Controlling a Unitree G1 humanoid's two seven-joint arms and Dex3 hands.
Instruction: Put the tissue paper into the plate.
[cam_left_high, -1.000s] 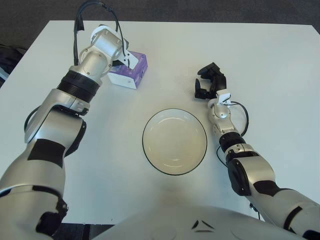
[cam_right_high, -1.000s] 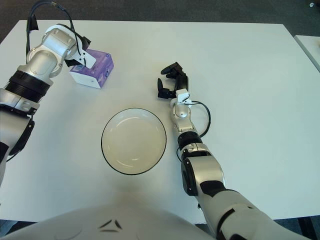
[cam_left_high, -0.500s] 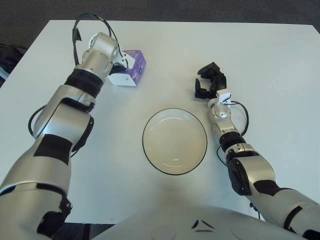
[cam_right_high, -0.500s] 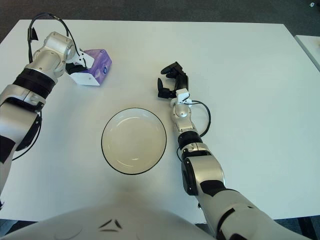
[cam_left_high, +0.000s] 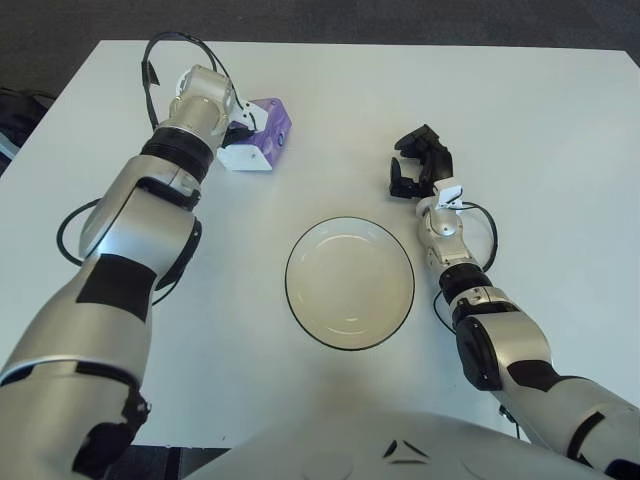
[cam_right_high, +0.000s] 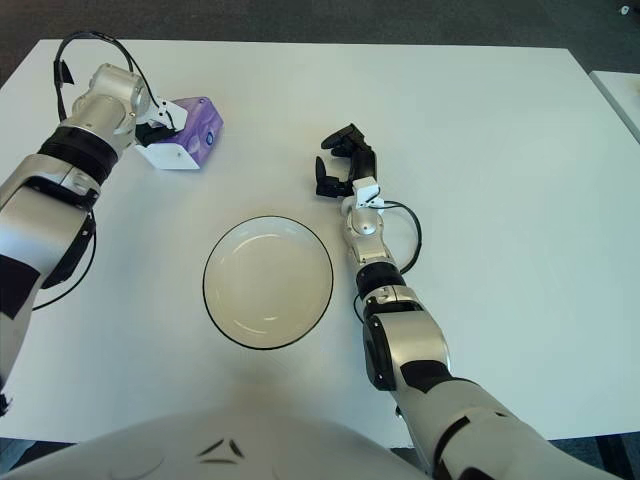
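Observation:
A purple and white tissue pack (cam_left_high: 258, 145) lies tilted on the white table at the far left. My left hand (cam_left_high: 236, 130) is against its left side, the fingers closed around the pack's near edge. A white plate with a dark rim (cam_left_high: 349, 283) sits empty in the middle of the table, well to the right of and nearer than the pack. My right hand (cam_left_high: 417, 167) hovers beyond the plate's right side, its dark fingers curled and holding nothing.
The white table (cam_left_high: 560, 130) spreads wide on all sides. Its left edge (cam_left_high: 50, 110) runs close behind my left arm, and a dark floor lies past the far edge. My own grey body shows at the bottom of the view.
My left forearm has swung in toward the middle of the table while the hand has stayed about where it was, and the tissue pack has shifted slightly up-left and tipped with it. The right hand and the plate have stayed put.

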